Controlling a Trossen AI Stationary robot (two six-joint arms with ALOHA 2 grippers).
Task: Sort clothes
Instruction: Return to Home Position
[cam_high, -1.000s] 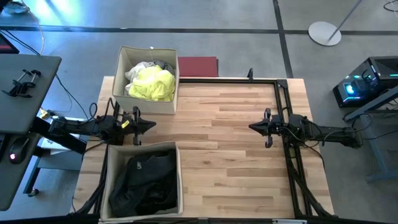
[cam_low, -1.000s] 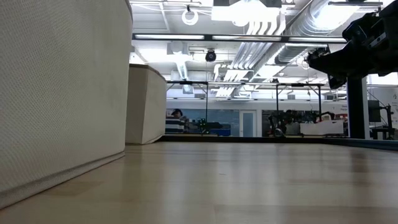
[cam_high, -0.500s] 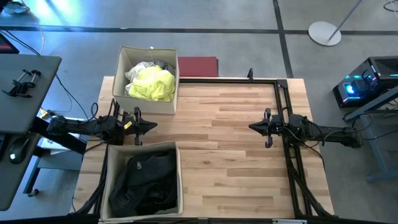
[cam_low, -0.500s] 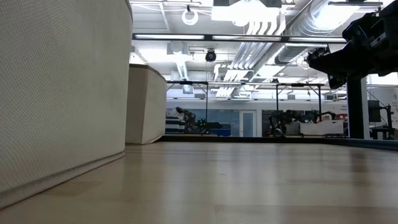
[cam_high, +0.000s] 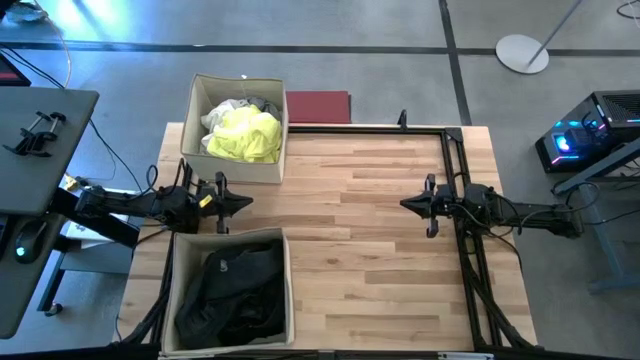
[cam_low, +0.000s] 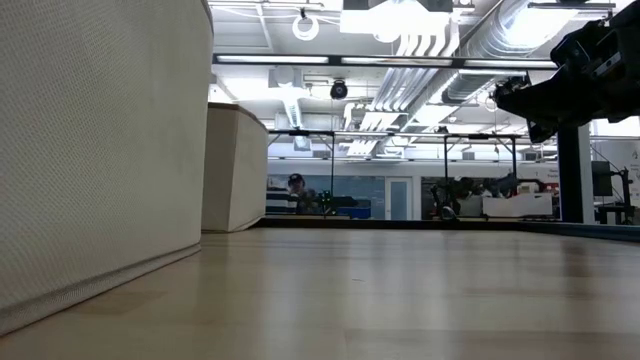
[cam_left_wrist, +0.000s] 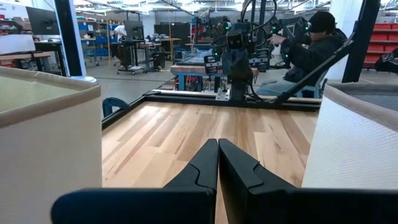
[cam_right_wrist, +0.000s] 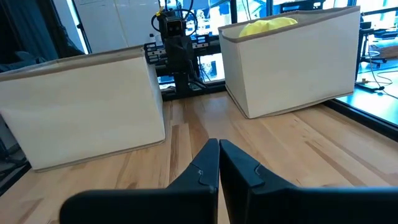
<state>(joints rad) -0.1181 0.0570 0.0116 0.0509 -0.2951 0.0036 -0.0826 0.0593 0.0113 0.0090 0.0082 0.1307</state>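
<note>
Neon yellow (cam_high: 246, 134), white and grey clothes (cam_high: 232, 107) lie in the far beige box (cam_high: 200, 95). Black and dark clothes (cam_high: 232, 290) lie in the near beige box (cam_high: 288, 290). My left gripper (cam_high: 248, 202) is shut and empty, held above the table between the two boxes at the left edge; its own view (cam_left_wrist: 218, 144) shows the fingertips together. My right gripper (cam_high: 404, 204) is shut and empty above the table's right half, its fingertips together in the right wrist view (cam_right_wrist: 219, 144). The yellow garment tops the far box in the right wrist view (cam_right_wrist: 267, 26).
A flat dark red rectangle (cam_high: 318, 106) lies beyond the table's far edge. A black metal frame (cam_high: 455, 160) runs along the table's far and right sides. Bare wood (cam_high: 350, 210) lies between the grippers. A person (cam_left_wrist: 311, 43) sits beyond the table's right side.
</note>
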